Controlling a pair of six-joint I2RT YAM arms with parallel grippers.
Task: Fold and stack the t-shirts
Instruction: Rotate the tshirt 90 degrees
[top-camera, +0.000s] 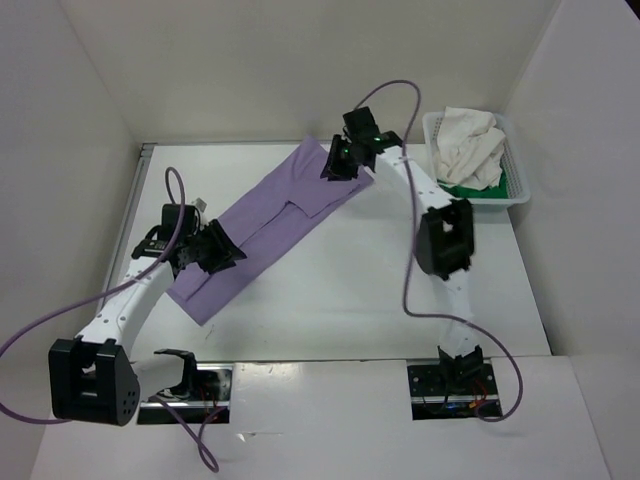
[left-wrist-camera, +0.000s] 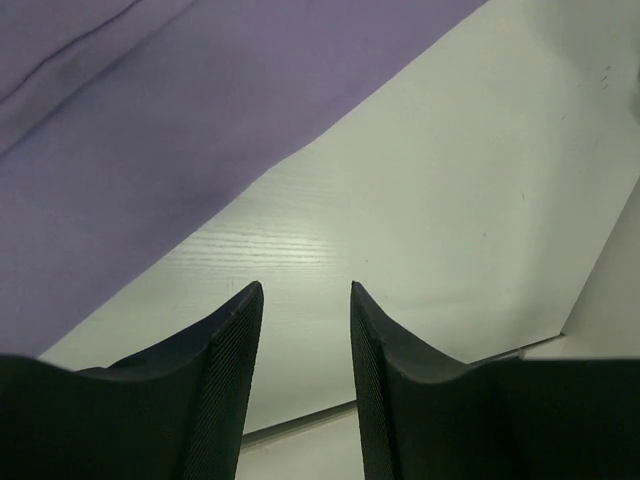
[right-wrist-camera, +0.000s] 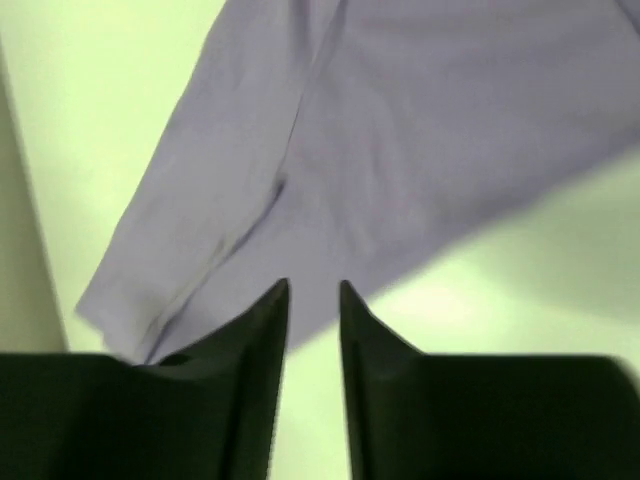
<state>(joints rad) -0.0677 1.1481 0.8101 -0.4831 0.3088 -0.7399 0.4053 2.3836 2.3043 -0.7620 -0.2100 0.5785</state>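
Top external view: the purple shirt (top-camera: 270, 225) is seen laid flat in a long diagonal strip on the table (top-camera: 350, 300). The left gripper (top-camera: 225, 250) is held over its near end and the right gripper (top-camera: 335, 165) over its far end. Both are spread, with nothing pinched. The white shirt (top-camera: 470, 145) is piled on the green shirt (top-camera: 465, 188) in the basket (top-camera: 520, 195).

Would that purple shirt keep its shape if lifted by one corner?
Probably not: the lavender purple cloth t-shirt lies flat with soft creases, so it would likely droop. It looks thin, so probably light. Pushed, its folded-over layers may bunch rather than slide.
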